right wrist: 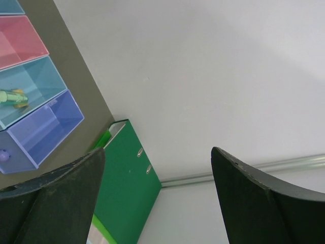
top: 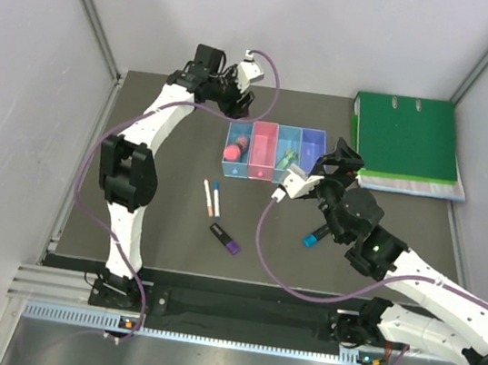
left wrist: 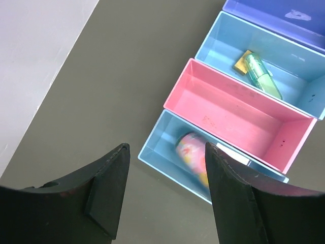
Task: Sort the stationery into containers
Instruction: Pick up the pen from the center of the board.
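Observation:
Four containers stand side by side: light blue bin (top: 228,167), pink bin (top: 263,149), blue bin (top: 277,174) and violet-blue bin (top: 312,145). A thick pink item (left wrist: 193,157), blurred, lies in the light blue bin (left wrist: 157,152). A mint green marker (left wrist: 261,76) and a tan eraser (left wrist: 242,61) lie in the blue bin (left wrist: 223,46). The pink bin (left wrist: 238,114) holds nothing. My left gripper (left wrist: 166,152) hangs open and empty above the light blue bin's end. My right gripper (top: 341,157) is open and empty beside the violet-blue bin. Two white pens (top: 212,196) and two black markers (top: 225,239) (top: 314,237) lie on the table.
A large green ring binder (top: 406,142) lies at the back right, close to my right gripper. White walls enclose the table on the left, back and right. My right arm stretches over the table's right half.

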`<action>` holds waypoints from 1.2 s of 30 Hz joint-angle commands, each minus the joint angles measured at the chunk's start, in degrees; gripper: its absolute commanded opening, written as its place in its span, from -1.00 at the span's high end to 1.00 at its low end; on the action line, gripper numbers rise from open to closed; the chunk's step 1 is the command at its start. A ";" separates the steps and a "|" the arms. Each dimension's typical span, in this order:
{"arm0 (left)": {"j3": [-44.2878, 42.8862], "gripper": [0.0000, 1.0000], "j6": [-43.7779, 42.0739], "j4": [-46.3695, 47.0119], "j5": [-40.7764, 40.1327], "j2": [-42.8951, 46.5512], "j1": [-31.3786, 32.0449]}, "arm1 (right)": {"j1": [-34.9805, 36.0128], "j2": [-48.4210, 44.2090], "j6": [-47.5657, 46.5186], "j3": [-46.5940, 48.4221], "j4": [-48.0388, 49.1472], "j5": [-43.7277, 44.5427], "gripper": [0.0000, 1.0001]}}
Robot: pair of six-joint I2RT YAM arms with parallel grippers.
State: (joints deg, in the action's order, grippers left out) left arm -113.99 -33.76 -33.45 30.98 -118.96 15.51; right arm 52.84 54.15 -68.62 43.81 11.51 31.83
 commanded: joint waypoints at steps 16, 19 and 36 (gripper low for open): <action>25.19 -0.33 -18.69 -12.33 -3.29 30.08 1.63 | -2.04 -5.98 12.78 8.39 -23.51 -7.29 -0.77; 36.01 -0.33 -25.21 -14.79 -7.07 38.17 4.00 | -2.39 -5.99 17.71 11.64 -41.68 -14.41 -0.86; 53.27 -0.34 -24.52 -16.73 -17.27 55.85 20.09 | -6.42 -3.27 6.93 3.83 -57.57 -29.80 -0.91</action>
State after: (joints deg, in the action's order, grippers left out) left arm -58.54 -59.09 -50.11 16.08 -63.75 35.18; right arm 49.74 50.13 -55.70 51.51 -47.46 6.72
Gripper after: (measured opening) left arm 0.672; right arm 0.955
